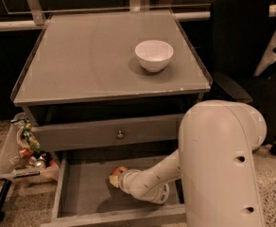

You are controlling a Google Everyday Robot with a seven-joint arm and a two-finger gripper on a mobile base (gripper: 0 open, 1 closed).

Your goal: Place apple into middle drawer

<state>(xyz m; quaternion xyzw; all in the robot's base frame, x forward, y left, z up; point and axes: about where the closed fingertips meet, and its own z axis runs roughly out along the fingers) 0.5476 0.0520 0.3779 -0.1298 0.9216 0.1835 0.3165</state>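
Observation:
The apple (119, 171) is small and red-orange. It sits at the tip of my gripper (116, 178), inside the open middle drawer (81, 193), near the middle of its grey floor and towards the back. My white forearm reaches into the drawer from the right and hides most of the gripper. I cannot tell whether the apple rests on the floor or is held just above it.
A white bowl (154, 55) stands on the cabinet top (90, 60). The drawer front with a round knob (120, 135) above is closed. A bin of snacks (27, 150) hangs at the left. A black office chair (244, 41) stands at the right. My arm's large white housing (220, 164) fills the lower right.

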